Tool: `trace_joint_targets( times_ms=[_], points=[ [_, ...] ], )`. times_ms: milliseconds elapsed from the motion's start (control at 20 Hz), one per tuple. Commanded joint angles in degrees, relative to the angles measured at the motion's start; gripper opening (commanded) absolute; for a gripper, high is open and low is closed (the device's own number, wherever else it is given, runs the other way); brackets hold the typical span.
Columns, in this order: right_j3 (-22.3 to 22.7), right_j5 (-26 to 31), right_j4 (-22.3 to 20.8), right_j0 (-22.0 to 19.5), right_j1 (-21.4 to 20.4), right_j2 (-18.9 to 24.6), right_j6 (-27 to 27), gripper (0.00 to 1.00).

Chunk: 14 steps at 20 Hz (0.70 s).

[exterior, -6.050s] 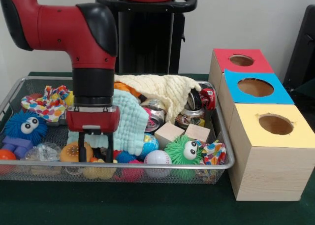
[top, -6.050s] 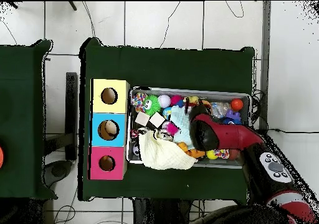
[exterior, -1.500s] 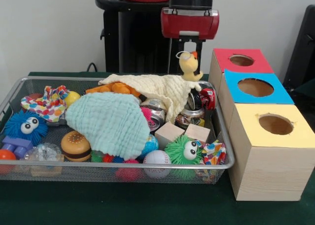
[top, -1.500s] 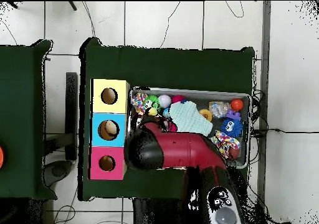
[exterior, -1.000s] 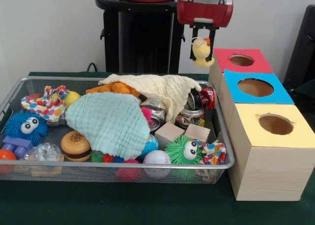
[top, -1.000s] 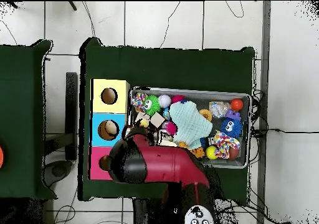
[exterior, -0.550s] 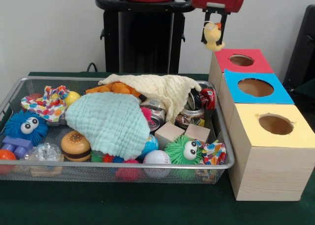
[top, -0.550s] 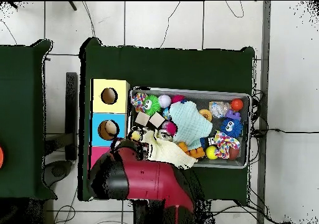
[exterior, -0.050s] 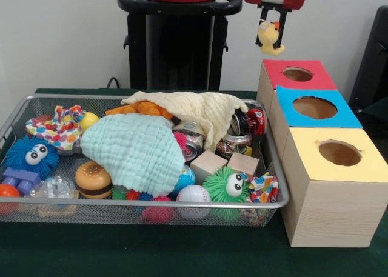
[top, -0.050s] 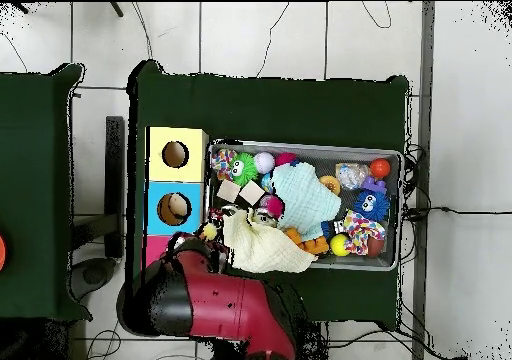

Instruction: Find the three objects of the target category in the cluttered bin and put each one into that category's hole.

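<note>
My gripper [exterior, -0.050s: 271,26] hangs at the top of the front view, shut on a small yellow plush duck [exterior, -0.050s: 269,38]. The duck dangles in the air just left of and above the red-topped box [exterior, -0.050s: 276,71], short of its round hole [exterior, -0.050s: 297,74]. Beside that box stand the blue-topped box [exterior, -0.050s: 344,115] and the yellow-topped box [exterior, -0.050s: 370,168], each with a hole. The wire bin [exterior, -0.050s: 151,213] of toys lies to the left. In the overhead view my red arm [top, -0.050s: 205,296] covers the red box, and a yellow spot [top, -0.050s: 209,232] at its edge looks like the duck.
The bin holds a mint cloth [exterior, -0.050s: 136,150], a cream cloth [exterior, -0.050s: 200,110], a blue fuzzy toy [exterior, -0.050s: 30,156], a toy burger [exterior, -0.050s: 94,180], a green fuzzy toy [exterior, -0.050s: 227,189], wooden blocks [exterior, -0.050s: 207,163], cans [exterior, -0.050s: 194,140] and balls. A black stand [exterior, -0.050s: 179,40] rises behind the bin.
My gripper has carried the duck up out of the bin and to the right, ending just beside the red box. The bin's contents have not shifted in the last second.
</note>
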Motion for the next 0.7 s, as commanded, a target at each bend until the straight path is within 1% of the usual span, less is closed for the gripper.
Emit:
trace_joint_targets(
  times_ms=[50,400,600,700],
  points=[
    [5.46,-3.29,4.14,0.48,4.41,-0.44,16.20,0.00],
    [7.24,-9.41,6.63,1.49,7.23,1.41,18.73,0.00],
    [6.74,-12.84,8.74,3.55,10.26,1.63,20.16,0.00],
    [6.14,-12.91,10.00,4.70,11.15,1.46,20.71,0.00]
  ],
)
